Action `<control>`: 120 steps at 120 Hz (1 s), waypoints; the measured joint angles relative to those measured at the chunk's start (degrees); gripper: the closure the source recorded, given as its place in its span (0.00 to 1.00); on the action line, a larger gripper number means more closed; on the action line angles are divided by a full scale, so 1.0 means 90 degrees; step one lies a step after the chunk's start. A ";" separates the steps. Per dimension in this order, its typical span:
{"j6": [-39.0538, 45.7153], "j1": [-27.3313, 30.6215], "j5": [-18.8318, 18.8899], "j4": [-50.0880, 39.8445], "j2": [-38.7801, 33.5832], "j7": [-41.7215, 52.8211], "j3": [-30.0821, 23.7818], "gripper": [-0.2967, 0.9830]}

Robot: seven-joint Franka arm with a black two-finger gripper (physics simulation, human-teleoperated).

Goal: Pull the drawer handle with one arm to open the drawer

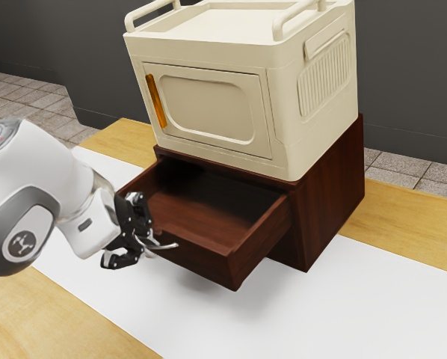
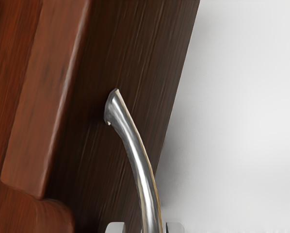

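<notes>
Drawer (image 1: 201, 261) stands open; gripper (image 1: 146, 244) at metal handle (image 2: 144, 179), can't tell if clamped; cream cabinet (image 1: 288, 142) on top.

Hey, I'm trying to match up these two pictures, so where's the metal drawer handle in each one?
Exterior view: the handle is a thin curved bar at the gripper, in front of the pulled-out drawer.
Wrist view: the handle is the shiny bar curving from the dark drawer front toward the gripper.
Shared landmark: the white surface below the drawer.
</notes>
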 joint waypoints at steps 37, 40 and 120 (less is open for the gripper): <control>0.0006 0.0008 0.0000 -0.0148 -0.0204 -0.0012 0.0001 0.75; 0.0010 0.0008 0.0012 -0.0148 -0.0207 -0.0012 0.0001 0.75; -0.2831 -0.0028 0.0269 0.2922 0.0300 -0.2511 -0.0465 0.28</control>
